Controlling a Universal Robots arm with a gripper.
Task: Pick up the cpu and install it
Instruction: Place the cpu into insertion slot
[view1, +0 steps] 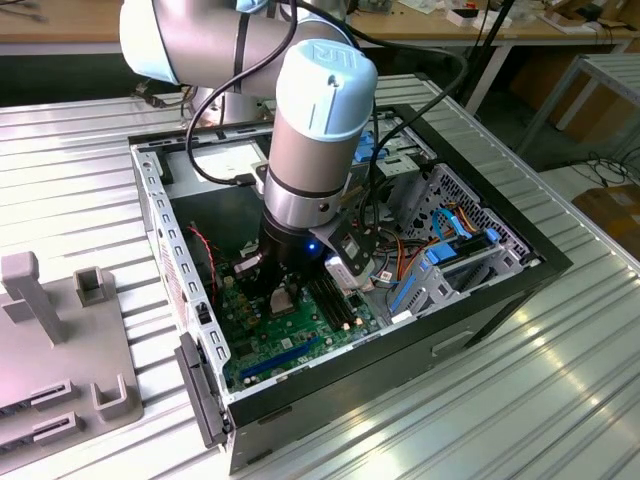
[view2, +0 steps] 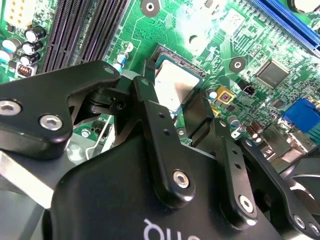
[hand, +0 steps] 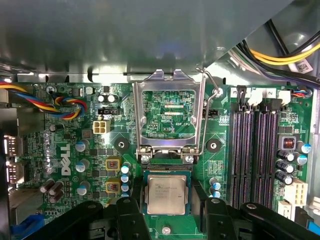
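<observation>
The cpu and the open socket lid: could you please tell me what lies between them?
In the first wrist view, a hinge bar with two screws lies between the cpu and the lid.

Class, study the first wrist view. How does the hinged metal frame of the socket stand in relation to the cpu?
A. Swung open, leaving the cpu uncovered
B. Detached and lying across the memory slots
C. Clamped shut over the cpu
A: in the first wrist view the hinged frame is flipped open with the green motherboard visible through its window, and the cpu shows its whole metal face beside the hinge.
</observation>
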